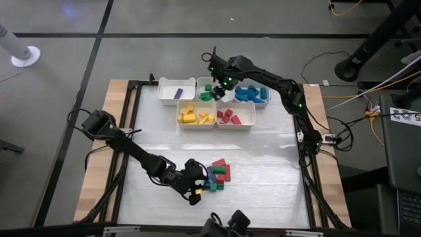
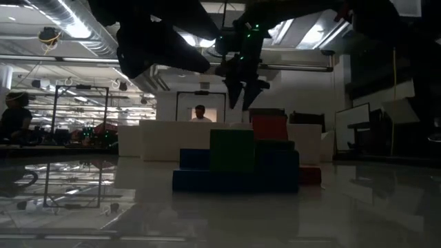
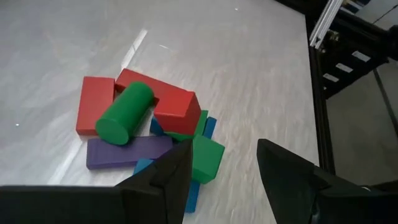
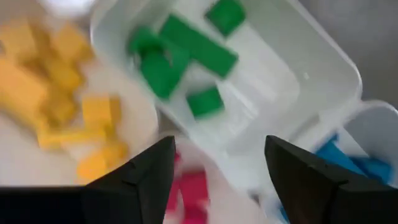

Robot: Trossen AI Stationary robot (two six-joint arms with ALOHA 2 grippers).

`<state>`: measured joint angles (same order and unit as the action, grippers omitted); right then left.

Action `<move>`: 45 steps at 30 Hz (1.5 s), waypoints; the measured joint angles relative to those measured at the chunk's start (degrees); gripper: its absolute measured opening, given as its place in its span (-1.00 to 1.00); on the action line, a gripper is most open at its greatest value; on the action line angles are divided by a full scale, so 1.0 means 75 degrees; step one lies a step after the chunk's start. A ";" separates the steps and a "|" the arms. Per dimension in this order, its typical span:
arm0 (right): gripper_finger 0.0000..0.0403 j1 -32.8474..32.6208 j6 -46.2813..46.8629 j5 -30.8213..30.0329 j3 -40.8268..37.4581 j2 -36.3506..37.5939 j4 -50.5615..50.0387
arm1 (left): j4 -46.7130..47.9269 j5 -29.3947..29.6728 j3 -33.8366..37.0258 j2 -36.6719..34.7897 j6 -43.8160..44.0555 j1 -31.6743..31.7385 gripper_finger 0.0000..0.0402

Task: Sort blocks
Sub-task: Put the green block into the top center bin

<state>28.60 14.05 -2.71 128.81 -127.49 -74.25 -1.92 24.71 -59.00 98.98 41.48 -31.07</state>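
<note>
A pile of blocks (image 1: 217, 174) lies near the table's front middle: a green cylinder (image 3: 124, 112) resting on red blocks (image 3: 165, 99), with a purple bar (image 3: 127, 152), a green cube (image 3: 208, 158) and blue pieces under them. My left gripper (image 3: 224, 152) is open at the pile's near-left side (image 1: 195, 191), slanting down at it. My right gripper (image 4: 217, 149) is open above the bin of green blocks (image 4: 186, 56) at the far middle (image 1: 217, 85), pointing down with nothing between its fingers. My left gripper has both fingertips above the pile. Nothing lies between the two fingers.
Five white bins stand at the far middle: purple (image 1: 176, 92), green (image 1: 208, 92), blue (image 1: 251, 94), yellow (image 1: 195, 116), red (image 1: 235, 116). Bare table lies between the bins and the pile. A black frame rail (image 3: 323, 81) runs along the table's edge.
</note>
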 joint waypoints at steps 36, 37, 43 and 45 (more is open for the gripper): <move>0.23 -0.0606 -0.0511 0.0109 0.0006 0.2450 -0.2106 | -0.0279 -0.1015 -0.0006 0.0787 -0.3215 0.0396 -0.16; 0.23 -0.0683 -0.0511 0.0106 0.0006 0.2463 -0.2106 | -0.0271 -0.1013 -0.0003 0.0837 -0.3215 0.0408 -0.16; 0.23 -0.1062 -0.0511 0.0106 0.0006 0.2470 -0.2106 | -0.0772 -0.1020 -0.0006 0.1045 -0.3371 0.0455 -0.16; 0.23 -0.1198 -0.0512 0.0106 0.0006 0.2470 -0.2103 | -0.1081 -0.1110 -0.0003 0.1191 -0.3393 0.0455 -0.16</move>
<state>19.61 10.21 -1.91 128.86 -108.97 -90.02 -10.03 16.39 -59.02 107.91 16.03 -27.66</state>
